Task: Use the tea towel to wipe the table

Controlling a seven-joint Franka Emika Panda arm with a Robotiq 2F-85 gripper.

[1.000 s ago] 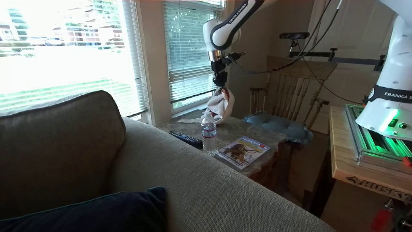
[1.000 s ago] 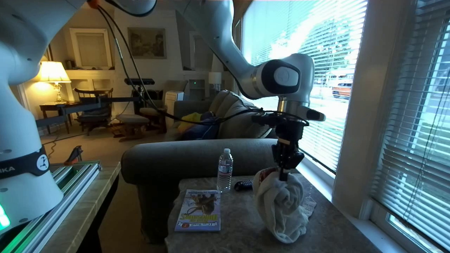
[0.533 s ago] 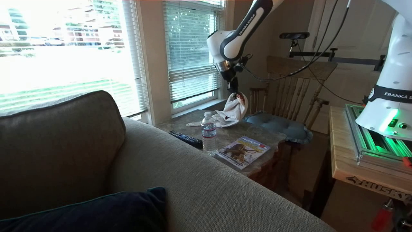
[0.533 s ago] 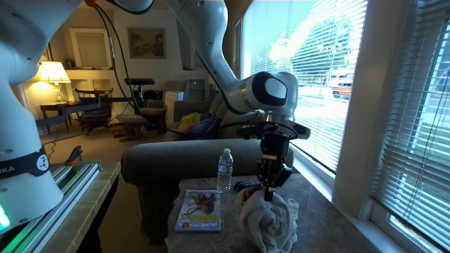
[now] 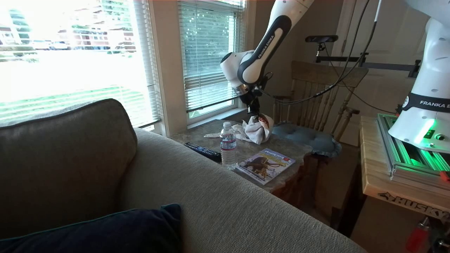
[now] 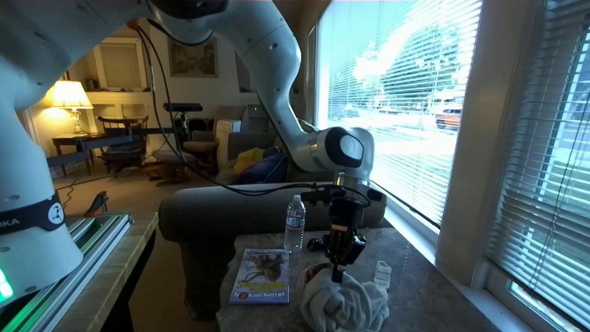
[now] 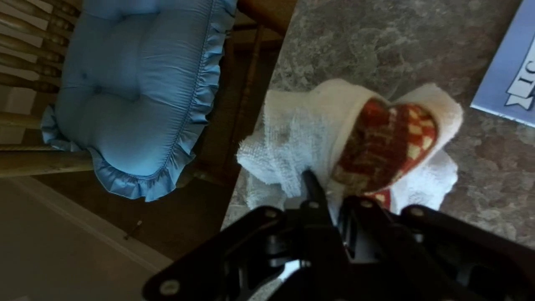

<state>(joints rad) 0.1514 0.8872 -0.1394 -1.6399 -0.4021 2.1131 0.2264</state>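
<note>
Rough, matt cloth towel (image 7: pixel 330 133)

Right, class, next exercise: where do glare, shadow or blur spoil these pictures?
In both exterior views, daylight burns out much of the large window; in an exterior view, the dark blue cushion sinks into shadow; in the wrist view, the claw is dark, and the print on the tea towel looks blurred, whether from motion or focus I can't tell.

White tea towel (image 6: pixel 345 304), red-patterned, bunched, pinched in tool (image 6: pixel 338 276), on mottled table (image 6: pixel 428 286).
</note>
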